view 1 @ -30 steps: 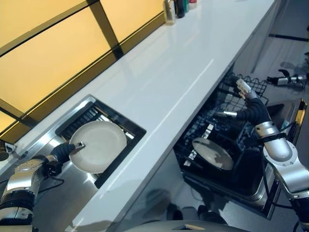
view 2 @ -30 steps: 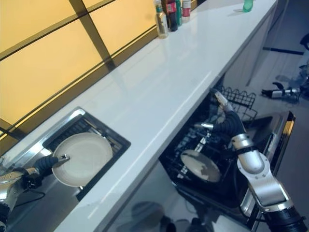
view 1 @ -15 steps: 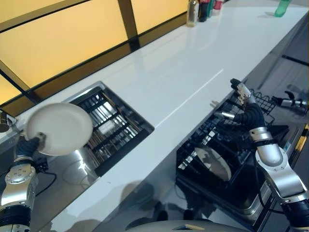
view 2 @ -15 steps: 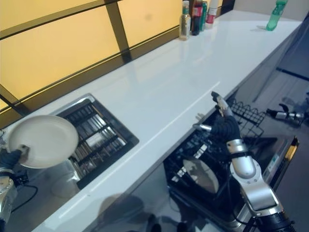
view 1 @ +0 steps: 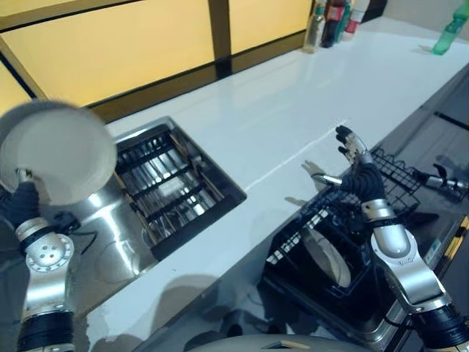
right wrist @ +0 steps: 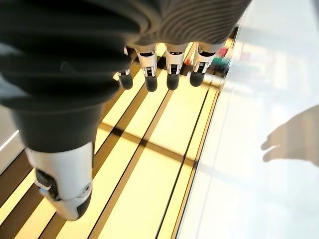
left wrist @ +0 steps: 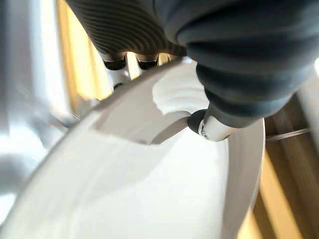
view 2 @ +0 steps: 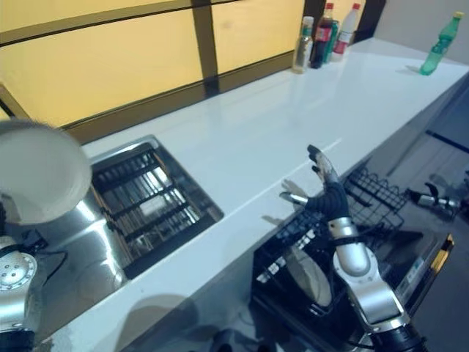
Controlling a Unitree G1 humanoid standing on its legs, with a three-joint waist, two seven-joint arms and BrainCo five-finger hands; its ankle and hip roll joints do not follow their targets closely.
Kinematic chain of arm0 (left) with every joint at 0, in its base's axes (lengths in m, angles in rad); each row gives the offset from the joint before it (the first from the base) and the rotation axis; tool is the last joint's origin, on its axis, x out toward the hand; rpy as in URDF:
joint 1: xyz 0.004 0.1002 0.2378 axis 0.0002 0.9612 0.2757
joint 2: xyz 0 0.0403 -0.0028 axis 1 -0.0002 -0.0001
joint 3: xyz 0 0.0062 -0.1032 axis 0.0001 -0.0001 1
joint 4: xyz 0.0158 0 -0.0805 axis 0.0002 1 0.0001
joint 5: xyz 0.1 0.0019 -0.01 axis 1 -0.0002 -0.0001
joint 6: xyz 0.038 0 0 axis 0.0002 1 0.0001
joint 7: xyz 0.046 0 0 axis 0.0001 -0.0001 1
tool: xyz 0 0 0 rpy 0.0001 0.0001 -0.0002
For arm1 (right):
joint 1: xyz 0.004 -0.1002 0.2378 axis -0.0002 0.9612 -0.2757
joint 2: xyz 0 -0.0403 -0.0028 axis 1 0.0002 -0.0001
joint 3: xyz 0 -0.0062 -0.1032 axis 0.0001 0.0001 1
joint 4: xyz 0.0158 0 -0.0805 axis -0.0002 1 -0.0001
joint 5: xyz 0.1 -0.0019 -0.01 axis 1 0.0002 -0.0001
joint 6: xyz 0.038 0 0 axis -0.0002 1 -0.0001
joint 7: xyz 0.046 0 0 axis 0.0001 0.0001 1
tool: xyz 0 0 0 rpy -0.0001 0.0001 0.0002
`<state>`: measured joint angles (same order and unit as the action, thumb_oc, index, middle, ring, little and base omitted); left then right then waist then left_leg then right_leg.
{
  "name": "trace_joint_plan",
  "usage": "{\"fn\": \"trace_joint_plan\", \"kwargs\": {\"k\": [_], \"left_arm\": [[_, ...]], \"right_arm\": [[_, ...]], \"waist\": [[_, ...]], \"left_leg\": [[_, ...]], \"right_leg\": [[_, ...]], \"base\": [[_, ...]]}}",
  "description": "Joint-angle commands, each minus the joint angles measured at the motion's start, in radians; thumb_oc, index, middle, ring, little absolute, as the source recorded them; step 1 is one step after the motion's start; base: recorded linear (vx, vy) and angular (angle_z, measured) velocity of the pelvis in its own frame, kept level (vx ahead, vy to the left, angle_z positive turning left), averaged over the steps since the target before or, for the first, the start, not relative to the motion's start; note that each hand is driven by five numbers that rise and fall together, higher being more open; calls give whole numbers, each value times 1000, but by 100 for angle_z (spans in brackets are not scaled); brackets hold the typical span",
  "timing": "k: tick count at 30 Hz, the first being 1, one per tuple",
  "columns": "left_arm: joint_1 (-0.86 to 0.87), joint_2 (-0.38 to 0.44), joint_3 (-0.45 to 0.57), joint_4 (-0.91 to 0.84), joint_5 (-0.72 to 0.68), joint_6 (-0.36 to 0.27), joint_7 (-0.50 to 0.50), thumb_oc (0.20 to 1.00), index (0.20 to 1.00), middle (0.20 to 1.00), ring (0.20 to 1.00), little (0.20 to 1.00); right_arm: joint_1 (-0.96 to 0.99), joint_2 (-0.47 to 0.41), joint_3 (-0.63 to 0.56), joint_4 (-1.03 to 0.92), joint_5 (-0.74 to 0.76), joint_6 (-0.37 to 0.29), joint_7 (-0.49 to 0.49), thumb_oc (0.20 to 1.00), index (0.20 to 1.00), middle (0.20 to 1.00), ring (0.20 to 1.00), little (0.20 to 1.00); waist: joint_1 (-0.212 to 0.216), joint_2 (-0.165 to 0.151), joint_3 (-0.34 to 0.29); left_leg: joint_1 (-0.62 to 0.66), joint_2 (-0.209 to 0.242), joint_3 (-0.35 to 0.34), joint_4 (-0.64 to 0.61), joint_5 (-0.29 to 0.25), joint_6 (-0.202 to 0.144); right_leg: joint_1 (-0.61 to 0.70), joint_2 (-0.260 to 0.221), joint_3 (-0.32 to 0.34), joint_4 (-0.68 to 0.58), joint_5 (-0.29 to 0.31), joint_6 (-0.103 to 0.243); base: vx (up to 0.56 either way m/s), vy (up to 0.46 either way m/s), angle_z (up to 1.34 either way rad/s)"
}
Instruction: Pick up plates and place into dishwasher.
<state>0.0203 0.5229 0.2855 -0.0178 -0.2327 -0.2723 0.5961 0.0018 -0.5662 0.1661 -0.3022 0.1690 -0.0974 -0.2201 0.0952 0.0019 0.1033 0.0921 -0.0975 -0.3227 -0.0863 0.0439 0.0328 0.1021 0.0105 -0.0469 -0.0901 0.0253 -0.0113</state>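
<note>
Two plates show. One plate (view 1: 58, 150) is round, plain white and smooth, with a shallow rim. The left robot hand (view 1: 20, 199) pinches it at its low edge, thumb (left wrist: 212, 127) on the face and fingers (left wrist: 115, 62) behind, and holds it up in the air over the sink (view 1: 110, 242) at the left end of the desk (view 1: 286, 110). The other plate (view 1: 327, 257) is white too and stands on edge in the black dishwasher rack (view 1: 322, 242), below the front edge of the desk. The right robot hand (view 1: 354, 165) hangs above the rack with fingers straight and spread, holding nothing. Some bottles (view 2: 322, 37) stand at the far back edge of the desk, and a green bottle (view 2: 435, 45) near the far corner. Their labels are too small to read.
</note>
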Motion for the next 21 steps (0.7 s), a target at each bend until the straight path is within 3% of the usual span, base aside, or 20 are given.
{"fn": "trace_joint_plan", "kwargs": {"k": [1,7,12,21], "left_arm": [[-28,13,-47,-82,86,-82,-62,200,200,200,200,200],[-29,-32,-169,-140,157,-125,-210,200,200,200,200,200],[4,-42,-244,-159,98,-108,-353,200,200,200,200,200],[10,-44,-319,-160,54,-100,-417,200,200,200,200,200]], "right_arm": [[-56,4,52,-65,24,-72,26,1000,1000,1000,1000,1000],[-115,36,112,-50,161,-62,98,1000,1000,1000,1000,1000],[-135,54,145,-32,249,-74,160,1000,1000,1000,1000,1000],[-180,94,185,-15,416,-46,218,1000,1000,1000,1000,1000]], "waist": [[34,-10,-58],[80,-26,-46],[110,-34,-36],[135,-47,-36]], "left_leg": [[-71,0,11,1,20,-23],[-73,-2,-15,3,22,-28],[-78,-2,-23,9,32,-30],[-85,-7,-30,8,40,-29]], "right_leg": [[-32,-2,-10,79,-70,46],[-14,-2,-54,74,-75,41],[-7,-3,-88,71,-68,38],[0,-11,-108,59,-52,45]], "base": [[-34,-70,19],[-49,-52,27],[-52,-21,21],[-11,1,14]]}}
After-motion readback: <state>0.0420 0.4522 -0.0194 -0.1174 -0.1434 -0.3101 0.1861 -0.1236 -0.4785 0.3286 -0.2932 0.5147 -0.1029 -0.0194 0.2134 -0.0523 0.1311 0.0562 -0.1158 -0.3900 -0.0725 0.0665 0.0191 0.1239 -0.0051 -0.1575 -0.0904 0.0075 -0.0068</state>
